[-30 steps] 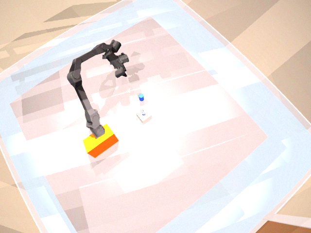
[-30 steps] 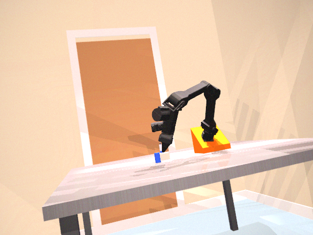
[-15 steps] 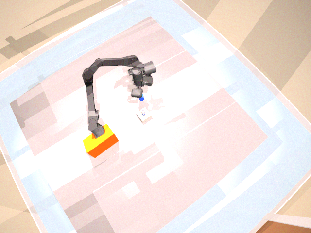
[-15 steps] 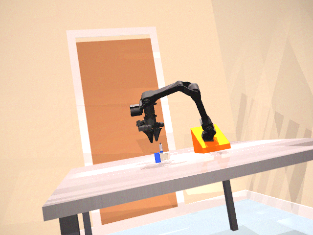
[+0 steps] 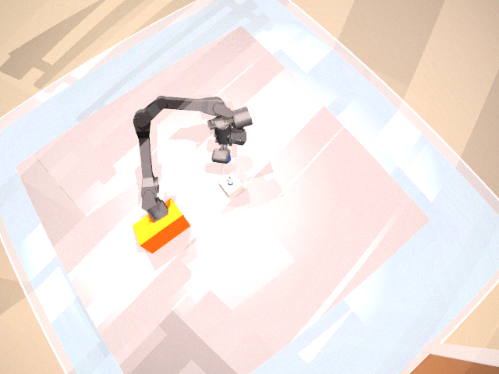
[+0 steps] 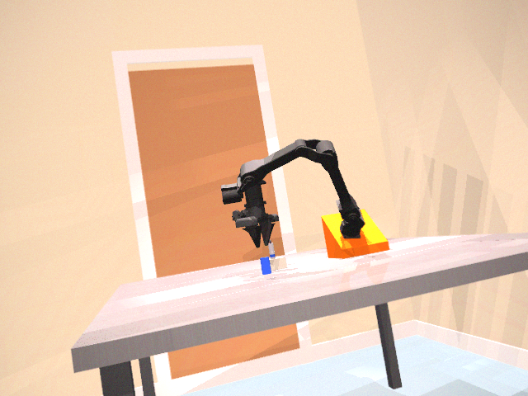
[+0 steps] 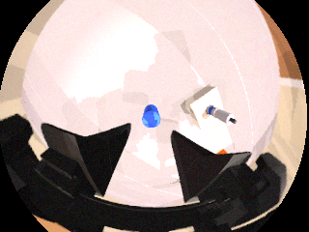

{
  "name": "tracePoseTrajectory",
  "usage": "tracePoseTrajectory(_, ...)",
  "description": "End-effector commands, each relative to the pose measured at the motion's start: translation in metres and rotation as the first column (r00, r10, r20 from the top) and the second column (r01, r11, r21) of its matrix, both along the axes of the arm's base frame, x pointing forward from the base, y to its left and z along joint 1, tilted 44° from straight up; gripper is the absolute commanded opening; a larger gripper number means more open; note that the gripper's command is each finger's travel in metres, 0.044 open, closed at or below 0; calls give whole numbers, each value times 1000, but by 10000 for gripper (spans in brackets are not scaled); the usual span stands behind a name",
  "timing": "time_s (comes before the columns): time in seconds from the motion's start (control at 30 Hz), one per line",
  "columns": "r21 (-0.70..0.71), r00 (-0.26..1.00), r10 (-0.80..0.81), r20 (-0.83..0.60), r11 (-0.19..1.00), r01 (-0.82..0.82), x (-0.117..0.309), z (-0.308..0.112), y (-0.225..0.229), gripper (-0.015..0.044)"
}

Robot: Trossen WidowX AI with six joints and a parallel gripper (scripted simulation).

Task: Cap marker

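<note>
My gripper (image 6: 261, 246) (image 7: 152, 129) is open and empty, its fingers part-way apart and pointing down. It hangs above the blue cap (image 5: 229, 158) (image 6: 266, 266) (image 7: 151, 116), which stands upright on the table. In the wrist view the cap shows just beyond the gap between the fingertips; in the top view the gripper hides most of it. The marker (image 5: 230, 180) (image 6: 271, 247) (image 7: 223, 115), white-grey with a blue band low down and a dark tip, stands upright and uncapped in the pale holder block (image 5: 236, 189) (image 6: 280, 261) (image 7: 197, 108). The block is to the right of the cap in the wrist view.
The arm's base sits on a yellow and orange block (image 5: 164, 233) (image 6: 358, 250). The table (image 5: 322, 193) (image 6: 191, 294) has bright light patches and arm shadows. The marker's tip stands up close beside the gripper in the exterior view.
</note>
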State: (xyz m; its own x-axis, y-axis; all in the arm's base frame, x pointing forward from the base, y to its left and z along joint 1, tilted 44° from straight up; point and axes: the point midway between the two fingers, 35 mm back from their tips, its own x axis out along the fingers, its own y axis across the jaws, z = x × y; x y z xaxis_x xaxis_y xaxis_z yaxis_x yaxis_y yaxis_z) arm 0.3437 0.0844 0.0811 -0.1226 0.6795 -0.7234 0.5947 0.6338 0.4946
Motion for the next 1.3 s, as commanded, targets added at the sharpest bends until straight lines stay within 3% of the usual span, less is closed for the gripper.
tracePoseTrajectory(0.0, 7, 1000, -8, 0, 1000, 8, 0, -5, 6, 254)
tracePoseTrajectory(1.27, 9, 1000, -8, 0, 1000, 8, -10, -50, 48, 254)
